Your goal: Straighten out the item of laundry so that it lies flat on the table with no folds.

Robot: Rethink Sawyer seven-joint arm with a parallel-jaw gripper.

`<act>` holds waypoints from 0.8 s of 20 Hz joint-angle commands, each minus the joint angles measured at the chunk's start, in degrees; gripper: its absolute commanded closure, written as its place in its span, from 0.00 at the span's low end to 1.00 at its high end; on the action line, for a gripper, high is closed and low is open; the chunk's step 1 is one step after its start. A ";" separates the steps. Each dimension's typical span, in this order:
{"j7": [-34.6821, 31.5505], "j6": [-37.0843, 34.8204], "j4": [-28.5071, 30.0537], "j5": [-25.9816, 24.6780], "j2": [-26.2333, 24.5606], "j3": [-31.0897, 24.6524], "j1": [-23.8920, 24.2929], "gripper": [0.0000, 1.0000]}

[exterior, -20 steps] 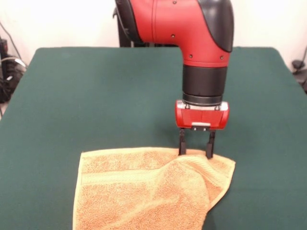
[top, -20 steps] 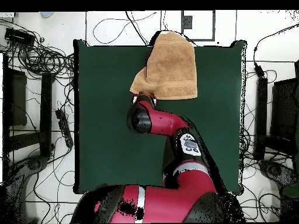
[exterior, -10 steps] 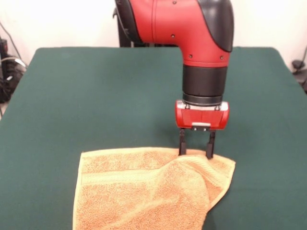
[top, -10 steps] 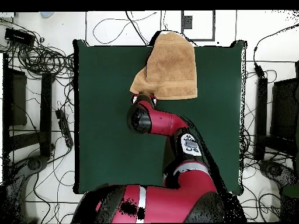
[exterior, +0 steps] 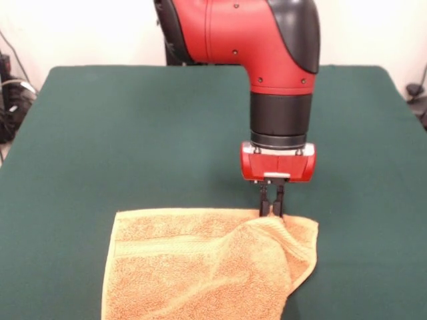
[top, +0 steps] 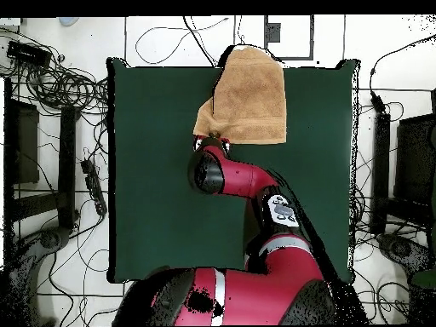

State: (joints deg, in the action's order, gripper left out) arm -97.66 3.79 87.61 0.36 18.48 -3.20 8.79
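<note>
The orange-tan towel (exterior: 207, 263) lies at the near edge of the green table (exterior: 133, 133) in the front view, with its right corner folded over onto itself. It hangs over the table's far edge in the overhead view (top: 249, 98). My gripper (exterior: 271, 213) points down at a slant at the towel's back edge, at the top of the folded flap, and is shut on the towel's edge. In the overhead view the gripper (top: 212, 141) sits at the towel's lower left corner, mostly hidden under the arm.
The table (top: 162, 196) stretches wide on both sides of the towel. Cables and equipment (top: 51, 85) lie on the floor around the table. The arm's base (top: 247, 302) fills the bottom of the overhead view.
The gripper's fingers have closed on the towel's back edge. The towel's right corner has drawn in slightly to the left.
</note>
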 commanded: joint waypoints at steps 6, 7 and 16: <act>-10.87 2.06 2.41 0.26 -5.06 -4.60 -3.20 1.00; -11.47 2.66 2.73 0.65 -4.82 -4.16 -3.51 1.00; -17.89 -2.67 13.45 6.54 3.13 0.64 -8.86 1.00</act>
State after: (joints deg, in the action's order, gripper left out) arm -97.74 4.15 89.50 1.86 20.09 -1.85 5.61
